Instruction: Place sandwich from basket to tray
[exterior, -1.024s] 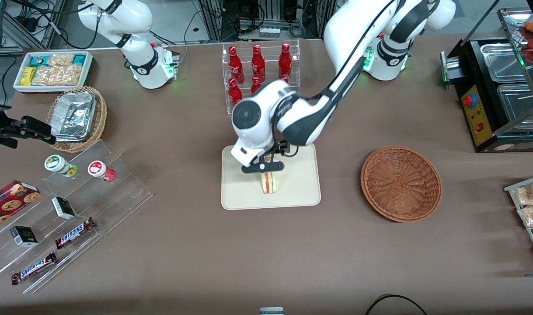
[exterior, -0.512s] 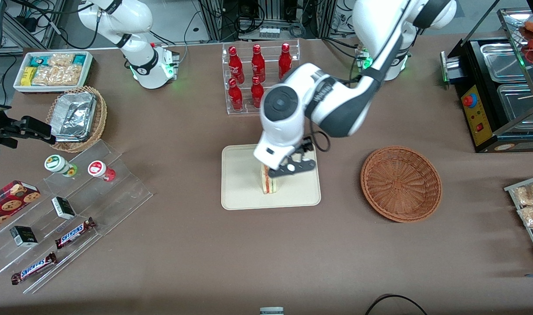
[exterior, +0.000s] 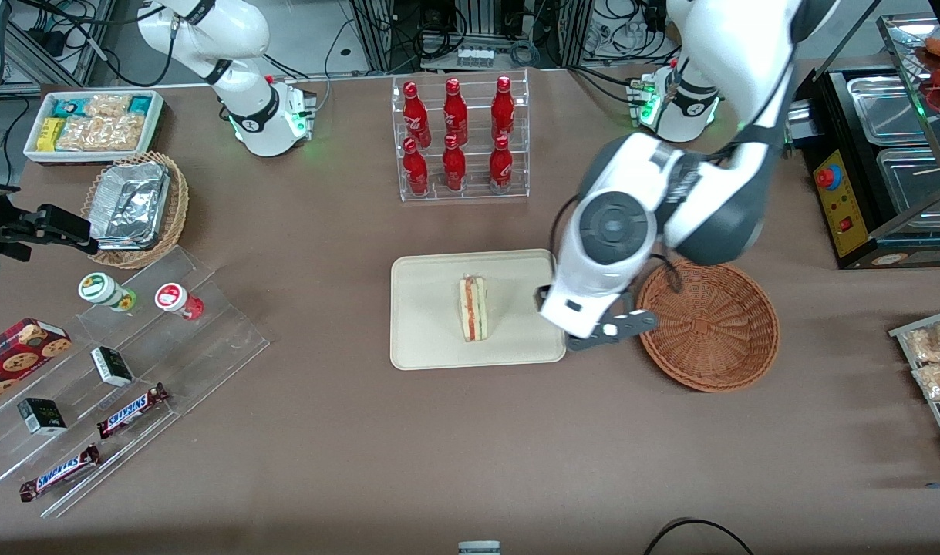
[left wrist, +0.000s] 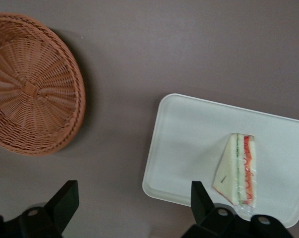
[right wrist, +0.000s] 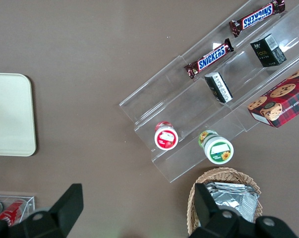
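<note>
The sandwich point(exterior: 473, 308) point(left wrist: 238, 168) stands on its edge in the middle of the cream tray point(exterior: 431, 331) point(left wrist: 189, 139), filling side facing the front camera, with nothing touching it. My gripper point(exterior: 604, 333) point(left wrist: 132, 201) hangs open and empty above the bare table, in the gap between the tray's corner and the reddish-brown basket point(exterior: 716, 366) point(left wrist: 30, 89). The basket holds nothing. One finger point(left wrist: 200, 198) shows over the tray's rim, apart from the sandwich.
A clear rack of red bottles point(exterior: 458, 139) stands farther from the front camera than the tray. Toward the parked arm's end are a stepped acrylic shelf point(exterior: 130, 362) with snacks, a tan foil basket point(exterior: 138, 208) and a white snack bin point(exterior: 92, 123). A black appliance point(exterior: 886, 162) sits at the working arm's end.
The gripper has let go of the sandwich, which stays on the tray. It has moved off sideways toward the basket, and the arm no longer covers the bottle rack.
</note>
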